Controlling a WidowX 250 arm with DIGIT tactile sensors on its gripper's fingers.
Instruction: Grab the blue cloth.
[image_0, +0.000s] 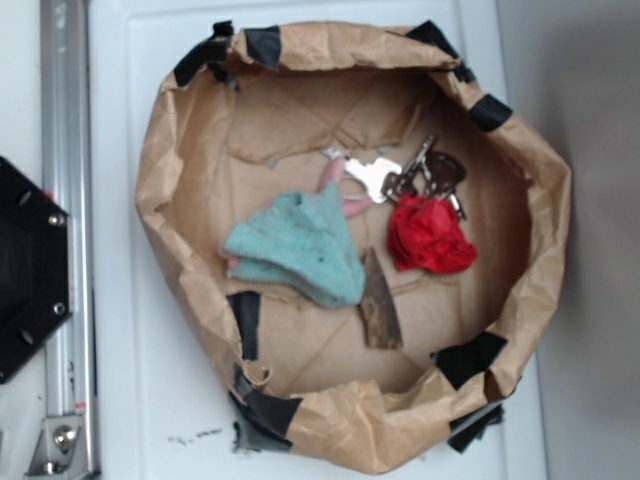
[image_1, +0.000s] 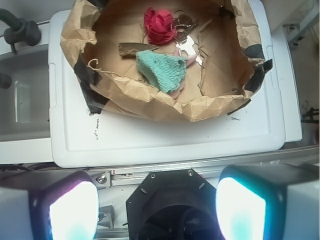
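Pincer (image_1: 157, 210) gapes empty; paper basin (image_0: 160, 180) holds blue cloth (image_0: 300, 245), red cloth (image_0: 430, 238), keys (image_0: 395, 175).

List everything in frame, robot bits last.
paper bin: 1, brown with black tape patches, on the white lid
white lid: 1, white, under the bin
blue cloth: 1, teal-blue, bin floor, centre
red cloth: 1, red, beside the keys, apart from the blue cloth
keys: one bunch, silver, far side of the bin floor
bark-like strip: 1, dark brown, next to the blue cloth
metal rail: 1, silver, alongside the lid
black base plate: 1, beside the rail
gripper: 1, jaws wide apart, empty, outside the bin
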